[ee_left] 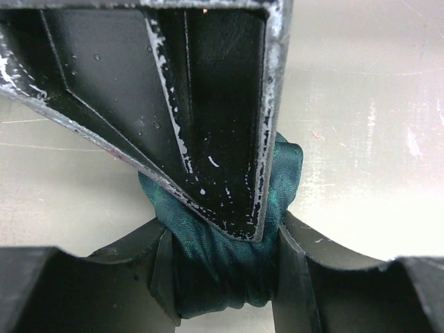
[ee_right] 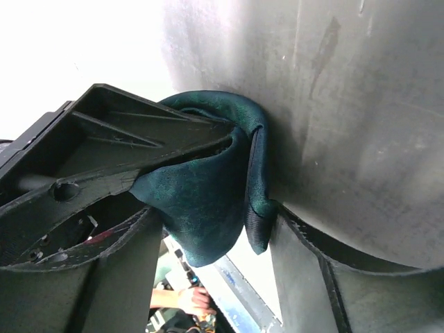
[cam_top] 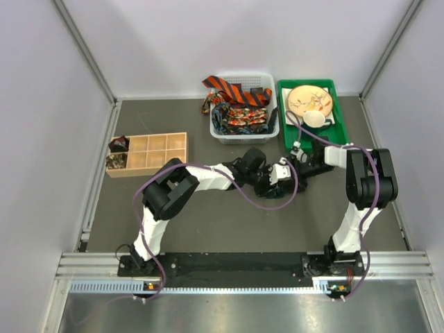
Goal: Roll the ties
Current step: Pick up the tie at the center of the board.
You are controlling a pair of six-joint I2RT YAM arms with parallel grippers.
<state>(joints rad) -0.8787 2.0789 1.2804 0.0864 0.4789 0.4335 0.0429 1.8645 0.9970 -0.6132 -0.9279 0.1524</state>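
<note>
Only wrist views reveal the left gripper [ee_left: 223,239] pinching the teal tie [ee_left: 216,281].

No text, label, brand, number or sign can be read in any of the three views. Any markings on the surfaces are too small or too blurred to make out.
</note>
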